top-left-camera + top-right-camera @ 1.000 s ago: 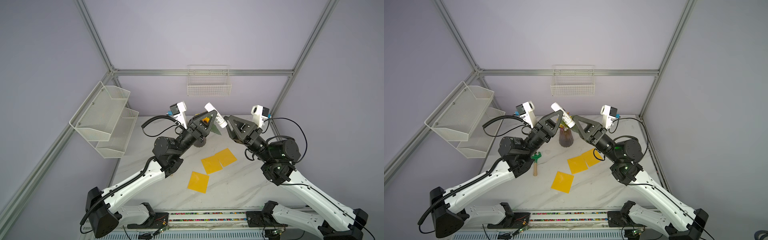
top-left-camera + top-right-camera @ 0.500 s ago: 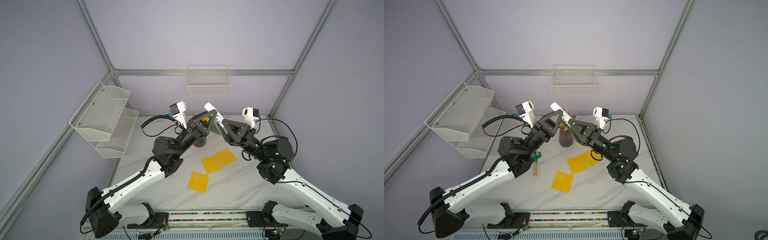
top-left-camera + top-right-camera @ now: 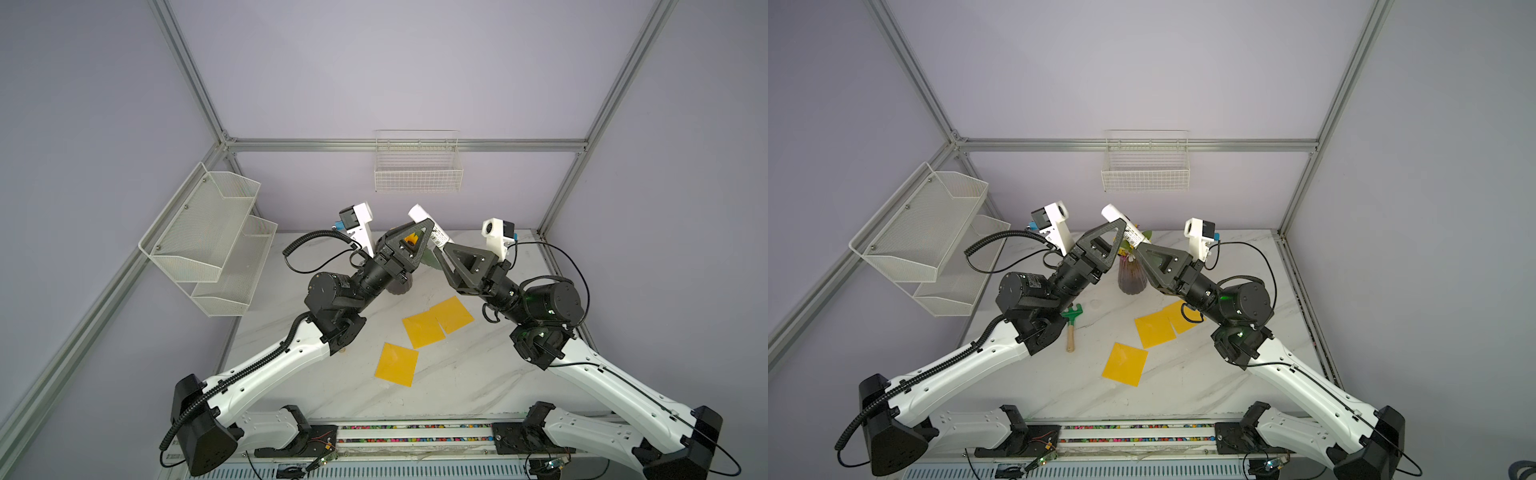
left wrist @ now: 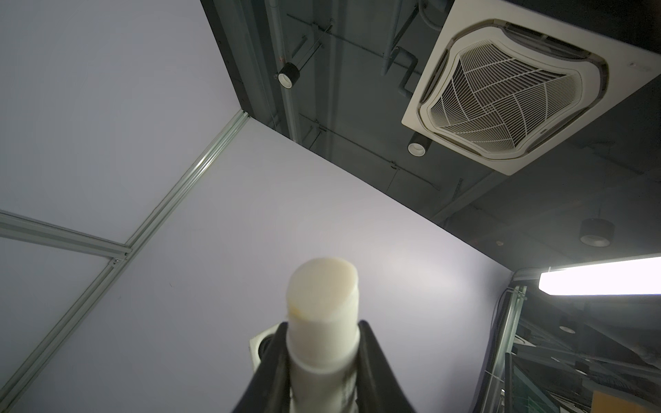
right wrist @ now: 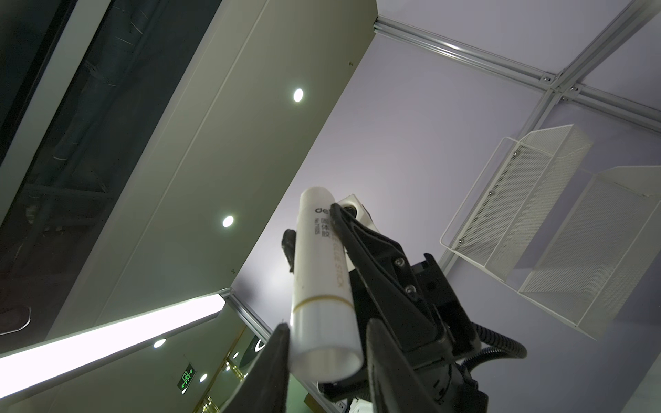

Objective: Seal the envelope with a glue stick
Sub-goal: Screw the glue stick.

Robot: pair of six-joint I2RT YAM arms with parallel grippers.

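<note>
The glue stick (image 3: 419, 216) (image 3: 1115, 215) is a white cylinder with a grey printed label, held tilted high above the table. My left gripper (image 3: 430, 229) (image 4: 322, 323) is shut on its body. The stick's upper end (image 4: 322, 286) pokes out past the fingers. My right gripper (image 3: 1140, 249) (image 5: 327, 323) is open and straddles the stick's lower end (image 5: 323, 339), below a thin yellow ring. One finger touches it and a sliver of gap shows at the other. Yellow envelopes lie on the marble table (image 3: 457, 382): two overlapping (image 3: 423, 330) (image 3: 1154, 329) and one apart (image 3: 397, 364).
A purple vase with flowers (image 3: 1131, 276) stands below the two grippers. A green toy rake (image 3: 1072, 322) lies by the left arm. A mesh shelf (image 3: 212, 241) hangs on the left wall and a wire basket (image 3: 417, 174) on the back wall.
My right gripper has swung left to the glue stick and narrowed its jaws around the lower end. The left gripper has kept still with the stick.
</note>
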